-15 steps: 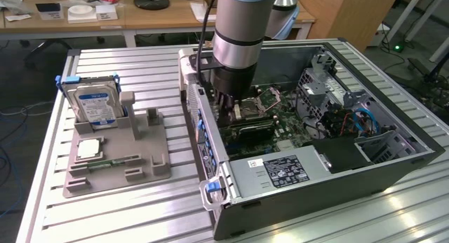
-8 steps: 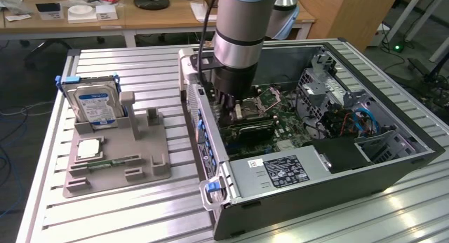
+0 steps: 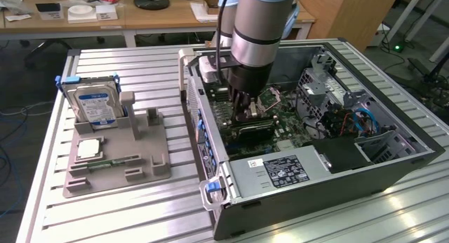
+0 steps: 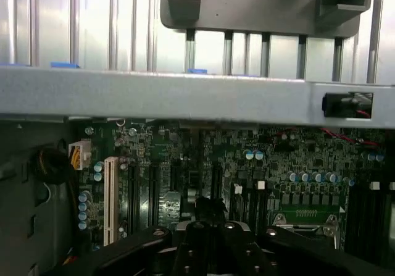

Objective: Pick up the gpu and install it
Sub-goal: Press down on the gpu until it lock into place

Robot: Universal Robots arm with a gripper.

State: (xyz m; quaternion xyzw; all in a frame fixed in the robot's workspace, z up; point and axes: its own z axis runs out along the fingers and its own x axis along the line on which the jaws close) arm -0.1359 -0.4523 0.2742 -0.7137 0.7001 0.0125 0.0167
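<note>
A: Hovering inside the computer case [image 3: 393,164], our gripper [image 3: 247,112] is pressed together over the motherboard [image 4: 185,165].
B: The gpu [image 3: 254,129] sits just below; we judge pushing squarely down matters.

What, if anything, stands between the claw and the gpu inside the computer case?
Nothing visible does. The shut claw is directly above the gpu, low on the motherboard; whether they touch, I cannot tell.

Robot arm [image 3: 256,38] down inside the open computer case [image 3: 393,161], hand [image 3: 245,107] over the seated gpu [image 3: 251,128].
</note>
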